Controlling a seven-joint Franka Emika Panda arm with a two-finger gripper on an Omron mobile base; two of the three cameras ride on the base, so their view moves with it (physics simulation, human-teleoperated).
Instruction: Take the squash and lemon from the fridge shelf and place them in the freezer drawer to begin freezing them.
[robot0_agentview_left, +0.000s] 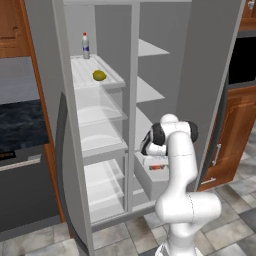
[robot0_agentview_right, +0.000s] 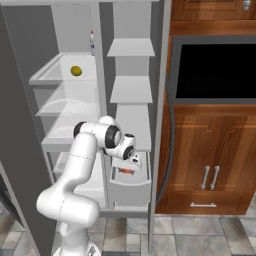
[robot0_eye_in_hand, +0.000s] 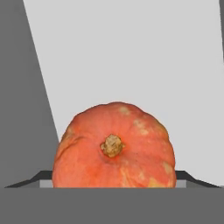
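Observation:
The orange-red squash (robot0_eye_in_hand: 113, 146) sits between my fingertips, stem toward the camera. My gripper (robot0_eye_in_hand: 113, 177) is shut on the squash, low over the pulled-out freezer drawer (robot0_agentview_right: 129, 191). From the base the squash (robot0_agentview_left: 158, 167) (robot0_agentview_right: 127, 171) shows just under my hand (robot0_agentview_right: 133, 159), inside the drawer (robot0_agentview_left: 150, 184). Whether it touches the drawer floor I cannot tell. The yellow-green lemon (robot0_agentview_left: 99, 75) (robot0_agentview_right: 76, 71) lies on the ribbed white fridge shelf (robot0_agentview_left: 82, 67) (robot0_agentview_right: 50, 74), high on the left, far from my gripper (robot0_agentview_left: 153, 163).
A small bottle (robot0_agentview_left: 85, 46) (robot0_agentview_right: 92, 42) stands at the back of the shelf. Translucent bins (robot0_agentview_left: 100, 112) sit below it. The open grey fridge door (robot0_agentview_left: 210, 90) stands close on the right, with wooden cabinets (robot0_agentview_right: 210, 150) and a dark oven (robot0_agentview_right: 215, 70) beyond.

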